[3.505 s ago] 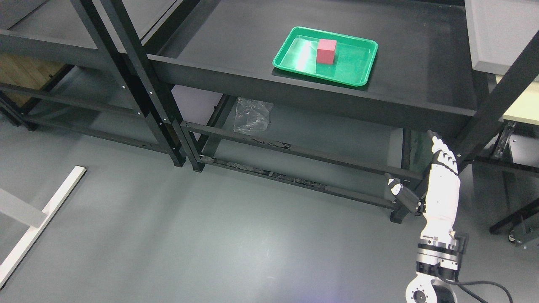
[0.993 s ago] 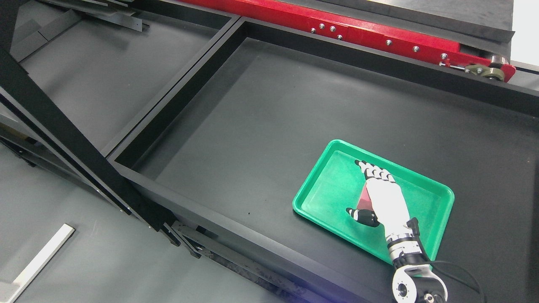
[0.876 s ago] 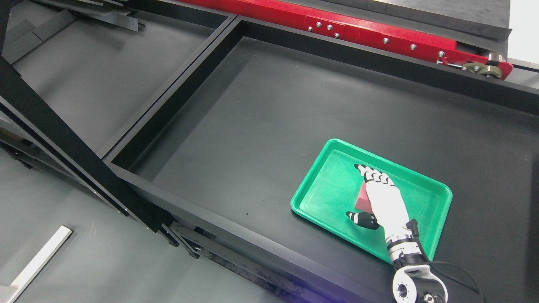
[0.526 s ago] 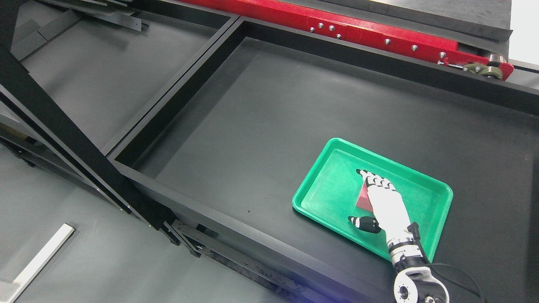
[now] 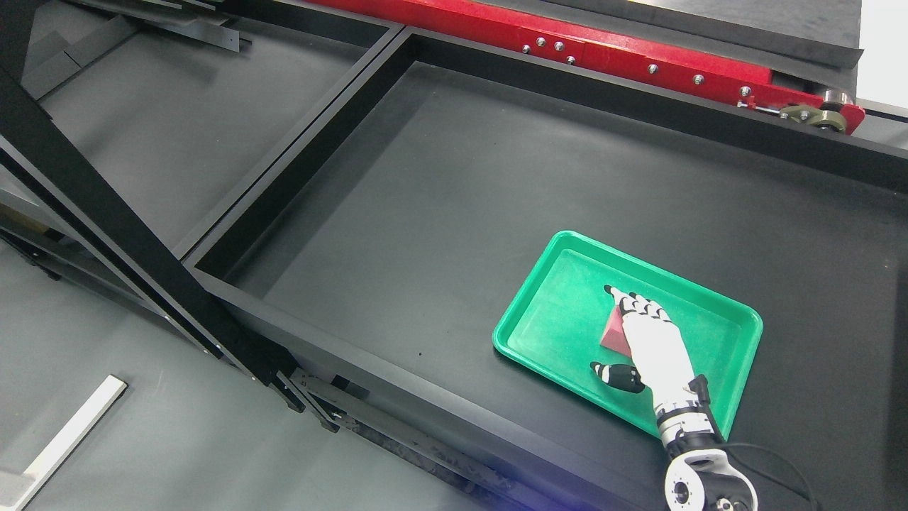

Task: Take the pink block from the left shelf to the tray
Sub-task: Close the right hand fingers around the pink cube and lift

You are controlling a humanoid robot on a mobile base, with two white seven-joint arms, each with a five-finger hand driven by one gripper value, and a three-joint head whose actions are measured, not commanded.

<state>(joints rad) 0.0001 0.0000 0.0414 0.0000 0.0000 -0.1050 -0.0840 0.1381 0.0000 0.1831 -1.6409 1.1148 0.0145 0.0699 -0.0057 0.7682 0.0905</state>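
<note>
Right hand (image 5: 642, 339) over pink block (image 5: 611, 333) inside green tray (image 5: 550, 298) on shelf; fingers extended, thumb spread, no grip yet. Grasp stage; next, close fingers around block.

A black shelf (image 5: 440, 184) fills the view; a red beam (image 5: 567, 42) runs behind it, grey floor (image 5: 142, 440) in front.

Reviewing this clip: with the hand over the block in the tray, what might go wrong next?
The right hand hides part of the pink block and has no grip on it yet; a lift might leave the block behind or drop it. The thumb sits apart, near the green tray floor, and could snag or drag the tray across the shelf.
</note>
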